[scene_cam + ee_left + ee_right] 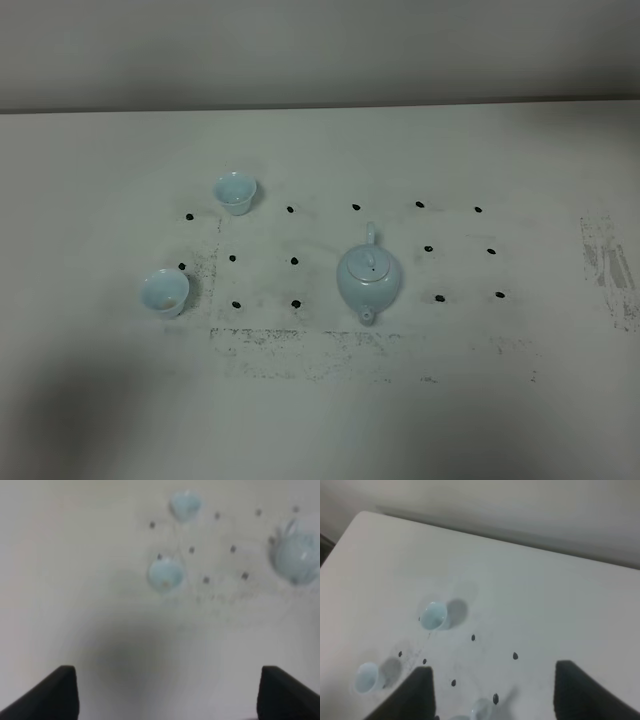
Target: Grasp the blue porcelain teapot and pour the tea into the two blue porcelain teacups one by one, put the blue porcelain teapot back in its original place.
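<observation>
The blue porcelain teapot (369, 278) stands upright on the white table, lid on, its spout toward the front edge. The two blue porcelain teacups stand left of it: one farther back (235, 193), one nearer the front (165, 292). Neither gripper shows in the exterior high view. The left wrist view is blurred; it shows my left gripper (167, 700) open, well short of the near teacup (166, 575), the far teacup (185, 505) and the teapot (297, 555). My right gripper (495, 697) is open above the table, with only a sliver of the teapot (479, 710) between its fingers and both teacups (433, 615) (367, 677) beyond.
Small black dots (295, 260) mark a grid on the table (480, 400) around the teapot and teacups. Scuffed grey smudges lie along the front of the grid and at the right (610, 270). The table's far edge meets a wall (320, 50).
</observation>
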{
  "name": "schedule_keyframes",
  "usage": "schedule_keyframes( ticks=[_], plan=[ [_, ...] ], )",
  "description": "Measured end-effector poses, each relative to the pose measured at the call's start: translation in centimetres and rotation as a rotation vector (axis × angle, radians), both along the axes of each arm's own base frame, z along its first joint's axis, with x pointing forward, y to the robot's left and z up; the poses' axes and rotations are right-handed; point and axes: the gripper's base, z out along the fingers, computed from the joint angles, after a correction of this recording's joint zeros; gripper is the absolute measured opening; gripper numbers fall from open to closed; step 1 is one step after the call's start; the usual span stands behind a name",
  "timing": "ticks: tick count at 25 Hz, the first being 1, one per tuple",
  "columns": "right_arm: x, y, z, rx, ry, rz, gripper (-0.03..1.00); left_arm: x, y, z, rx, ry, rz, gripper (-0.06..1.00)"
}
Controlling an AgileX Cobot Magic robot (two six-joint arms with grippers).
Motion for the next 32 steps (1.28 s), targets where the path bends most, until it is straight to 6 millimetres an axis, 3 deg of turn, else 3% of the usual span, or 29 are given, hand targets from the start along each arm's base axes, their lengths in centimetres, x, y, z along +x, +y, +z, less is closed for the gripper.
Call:
schedule_keyframes(
  ticks=[6,11,19,32],
  plan=[
    [-0.1,0.0,0.1,-0.001,-0.003,0.0,0.54,-2.3,0.4,-5.2,0.046,-0.005,0.027,0.73],
    [-0.1,0.0,0.1,-0.001,-0.003,0.0,0.54,-3.3,0.5,-7.4,0.055,-0.064,0.033,0.73],
    [-0.1,0.0,0.1,-0.001,-0.002,0.001,0.54,-3.7,0.6,-9.3,0.05,-0.085,0.047,0.73],
    [-0.1,0.0,0.1,-0.006,-0.003,0.011,0.54,-3.8,0.6,-9.4,0.048,-0.1,0.049,0.73]
  ],
)
